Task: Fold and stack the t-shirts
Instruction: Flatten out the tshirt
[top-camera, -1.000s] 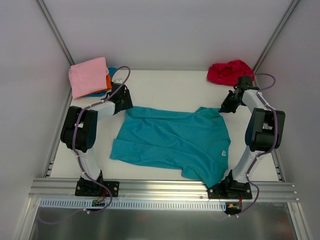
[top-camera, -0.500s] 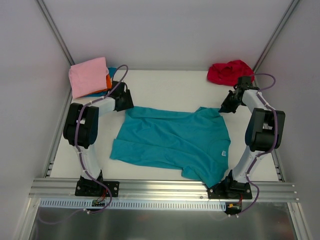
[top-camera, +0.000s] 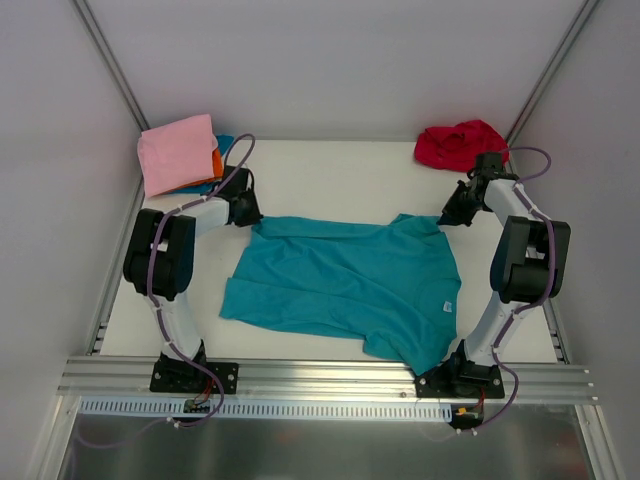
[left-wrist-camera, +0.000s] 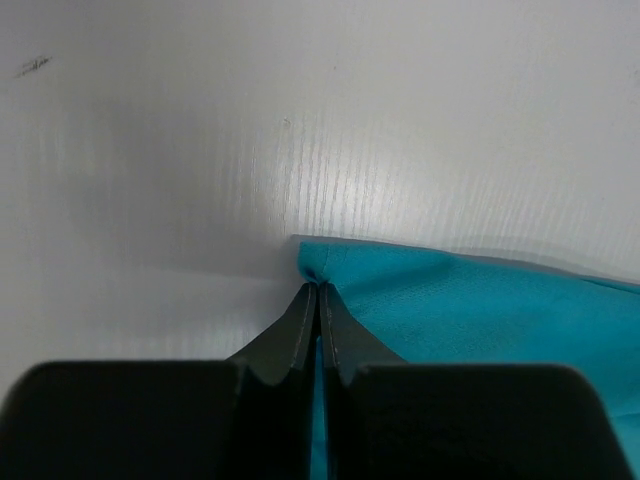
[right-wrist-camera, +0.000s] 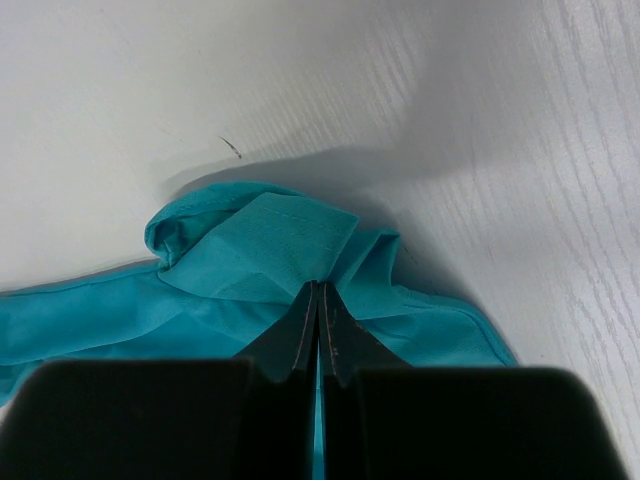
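The left pincer (left-wrist-camera: 318, 288) is pressed together on the far left corner of the teal t-shirt (top-camera: 345, 275), with cloth showing between its fingers. The right pincer (right-wrist-camera: 318, 285) pinches a bunched fold at the shirt's far right corner. Only the top view shows the shirt spread flat across the middle of the bench (top-camera: 330, 175), its white neck label (top-camera: 448, 306) toward the right edge. A pink t-shirt (top-camera: 177, 150) lies at the far left corner and a red t-shirt (top-camera: 460, 143) at the far right, with open bench between them.

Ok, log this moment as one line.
left end effector: shut on teal t-shirt corner | right end effector: shut on its bunched edge
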